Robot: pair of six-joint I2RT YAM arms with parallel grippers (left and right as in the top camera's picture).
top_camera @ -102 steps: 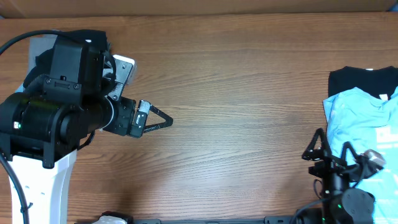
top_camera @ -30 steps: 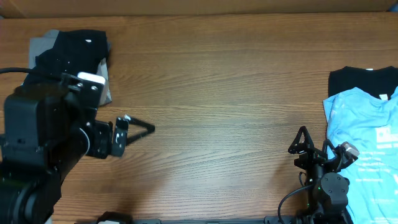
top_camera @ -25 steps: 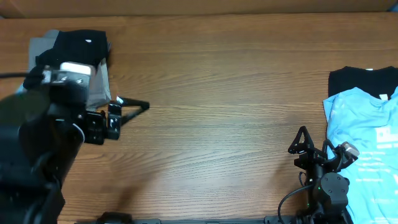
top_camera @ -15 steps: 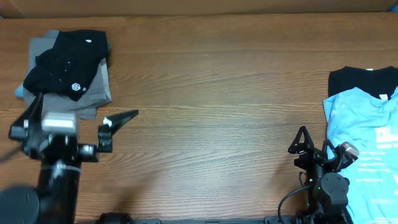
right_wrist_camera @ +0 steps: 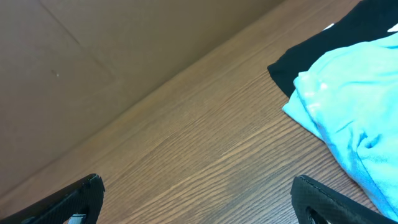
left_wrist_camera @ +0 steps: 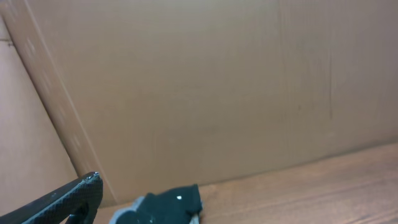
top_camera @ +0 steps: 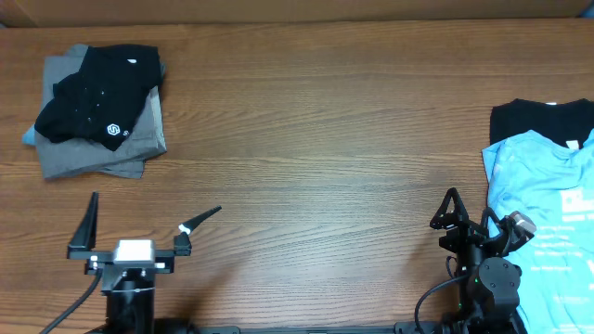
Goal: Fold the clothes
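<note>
Seemingly, one folded black fabric T-shirt with a white hexagon logo [top_camera: 102, 97] is lying on a folded grey shirt [top_camera: 139, 148], far left; a crumpled light-blue T-shirt [top_camera: 538, 186] over a black one [top_camera: 534, 119] is awaiting folding at right. Both the left gripper [top_camera: 156, 204] and the right gripper [top_camera: 473, 215] are gaping wide, empty.

I can read no words: only a white hexagon logo [top_camera: 112, 131] on the black T-shirt [top_camera: 93, 88]; the white print [top_camera: 577, 201] on the light blue T-shirt [top_camera: 534, 176] is illegible.
</note>
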